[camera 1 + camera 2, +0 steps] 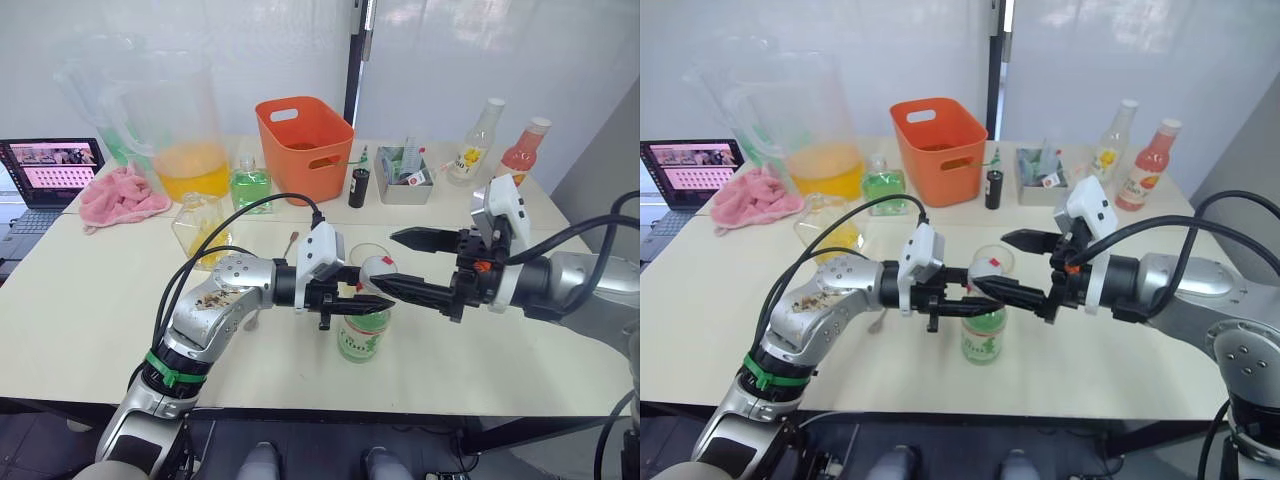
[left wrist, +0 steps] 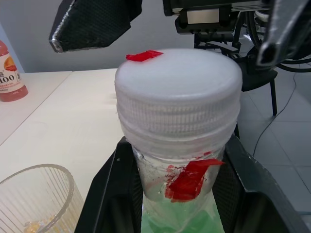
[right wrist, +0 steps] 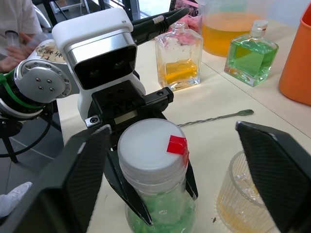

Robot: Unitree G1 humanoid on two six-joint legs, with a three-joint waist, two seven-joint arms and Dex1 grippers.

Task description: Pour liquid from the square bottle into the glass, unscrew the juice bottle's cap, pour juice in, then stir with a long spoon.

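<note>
The juice bottle point(image 1: 362, 336), green-labelled, stands near the table's front edge. My left gripper point(image 1: 352, 300) is shut on its neck just below the white cap point(image 1: 376, 268), which carries a red spot point(image 3: 176, 144). My right gripper point(image 1: 386, 260) is open and straddles the cap, with a finger point(image 3: 85, 177) on each side and a gap to it. The glass point(image 1: 991, 258) stands right behind the bottle with a little yellow liquid at its bottom point(image 3: 241, 196). Further back on the left, the square bottle point(image 1: 200, 226) holds yellow liquid. Between them, flat on the table, lies the long spoon point(image 3: 217, 117).
Along the back stand a big pitcher point(image 1: 186, 150) of orange liquid, a green square bottle point(image 1: 250, 186), an orange basket point(image 1: 305, 136), a small dark bottle point(image 1: 358, 187), a grey box point(image 1: 405, 182), a slim yellow-labelled bottle point(image 1: 474, 145) and a pink-red bottle point(image 1: 524, 150). A pink cloth point(image 1: 120, 196) and laptop point(image 1: 50, 166) sit far left.
</note>
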